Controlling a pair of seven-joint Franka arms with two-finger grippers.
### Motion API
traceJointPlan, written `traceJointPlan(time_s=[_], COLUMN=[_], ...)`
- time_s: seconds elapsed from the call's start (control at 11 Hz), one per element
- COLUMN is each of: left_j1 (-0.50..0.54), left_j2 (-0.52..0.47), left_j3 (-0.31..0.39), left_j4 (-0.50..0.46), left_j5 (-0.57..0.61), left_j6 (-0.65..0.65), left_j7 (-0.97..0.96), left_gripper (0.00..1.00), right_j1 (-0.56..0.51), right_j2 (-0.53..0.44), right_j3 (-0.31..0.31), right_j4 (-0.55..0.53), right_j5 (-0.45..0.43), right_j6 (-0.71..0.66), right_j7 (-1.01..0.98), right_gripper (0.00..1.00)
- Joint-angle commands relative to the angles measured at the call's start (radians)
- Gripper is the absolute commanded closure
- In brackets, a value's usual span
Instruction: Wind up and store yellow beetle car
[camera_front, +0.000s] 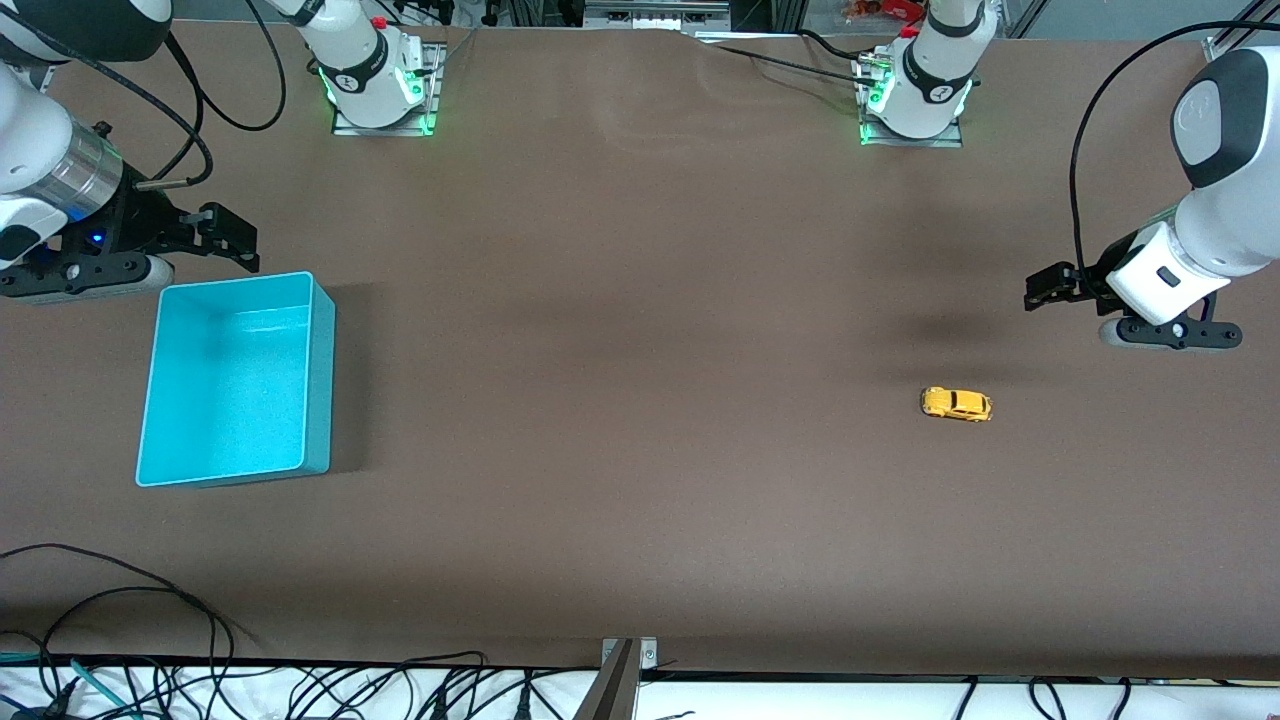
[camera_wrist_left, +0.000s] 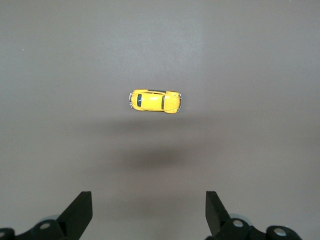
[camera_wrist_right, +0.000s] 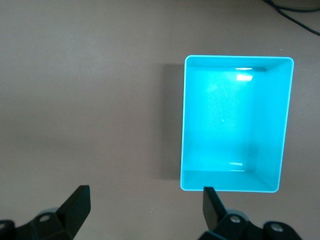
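Note:
The yellow beetle car (camera_front: 956, 404) stands on its wheels on the brown table, toward the left arm's end. In the left wrist view the car (camera_wrist_left: 155, 101) lies well clear of the fingertips. My left gripper (camera_front: 1045, 290) (camera_wrist_left: 147, 205) hangs open and empty over bare table beside the car. A turquoise bin (camera_front: 322, 380) (camera_wrist_right: 183, 125) sits empty toward the right arm's end. My right gripper (camera_front: 235, 240) (camera_wrist_right: 145, 197) hovers open, holding nothing, over the table just off the bin's long side facing the car.
Both arm bases (camera_front: 378, 90) (camera_front: 915, 100) stand at the table's edge farthest from the front camera. Loose cables (camera_front: 150, 620) trail over the table's nearest edge at the right arm's end. A wide stretch of brown table (camera_front: 620, 380) separates bin and car.

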Motion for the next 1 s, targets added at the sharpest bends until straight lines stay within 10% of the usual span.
traceJointPlan(time_s=[0.0, 0.91], left_j1=[0.0, 0.002], left_j2=[-0.01, -0.01], left_j3=[0.001, 0.004], left_j4=[0.003, 0.006], left_j5=[0.001, 0.002], left_j6=[-0.018, -0.047], left_j7=[0.022, 0.022], left_gripper=[0.0, 0.0], right_j1=[-0.002, -0.011], right_j2=[0.001, 0.018], right_j3=[0.002, -0.004], right_j4=[0.019, 0.019], right_j5=[0.007, 0.004], right_j6=[-0.009, 0.024], right_j7=[-0.015, -0.015], right_gripper=[0.0, 0.0])
